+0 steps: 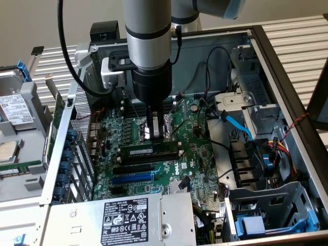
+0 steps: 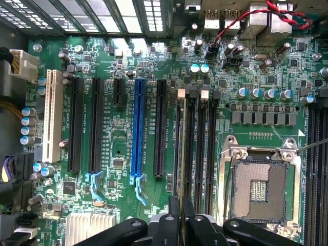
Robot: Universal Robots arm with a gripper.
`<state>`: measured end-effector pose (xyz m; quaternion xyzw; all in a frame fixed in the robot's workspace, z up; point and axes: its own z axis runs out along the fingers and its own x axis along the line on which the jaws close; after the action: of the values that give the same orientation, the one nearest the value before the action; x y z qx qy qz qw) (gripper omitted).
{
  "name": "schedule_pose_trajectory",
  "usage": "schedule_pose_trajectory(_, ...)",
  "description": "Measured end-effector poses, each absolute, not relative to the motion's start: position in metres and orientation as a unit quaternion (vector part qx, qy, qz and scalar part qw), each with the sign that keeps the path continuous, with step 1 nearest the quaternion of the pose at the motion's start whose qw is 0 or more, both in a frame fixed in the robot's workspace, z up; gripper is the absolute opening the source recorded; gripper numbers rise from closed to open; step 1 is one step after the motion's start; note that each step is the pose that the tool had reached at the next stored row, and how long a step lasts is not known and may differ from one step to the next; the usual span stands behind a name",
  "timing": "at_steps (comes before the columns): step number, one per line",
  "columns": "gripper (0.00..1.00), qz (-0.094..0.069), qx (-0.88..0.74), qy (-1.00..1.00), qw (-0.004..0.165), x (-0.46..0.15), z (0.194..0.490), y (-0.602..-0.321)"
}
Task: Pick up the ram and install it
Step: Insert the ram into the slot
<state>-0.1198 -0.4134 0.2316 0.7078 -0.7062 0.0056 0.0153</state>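
The ram (image 1: 146,150) is a narrow green stick with a pale label. It stands on edge along the black memory slots (image 1: 154,160) in the middle of the motherboard (image 1: 195,154). My gripper (image 1: 159,137) comes straight down onto its top edge, and its two dark fingers (image 1: 154,128) are closed around the stick. In the wrist view the ram (image 2: 180,154) appears edge-on as a thin line between the black memory slots (image 2: 197,148), running in between my gripper's (image 2: 180,218) fingers (image 2: 173,210). Whether the stick is seated in a slot cannot be told.
The open CPU socket (image 2: 259,189) lies beside the memory slots. A blue expansion slot (image 2: 137,128) and black slots sit on the other side. Case walls, a power supply (image 1: 123,220), drive cages (image 1: 266,215) and loose cables (image 1: 241,128) surround the board.
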Motion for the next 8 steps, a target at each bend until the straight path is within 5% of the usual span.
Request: schedule_pose_trajectory(8,0.13,0.006,0.708,-0.706,0.015,-0.1198,0.2307,-0.4131)
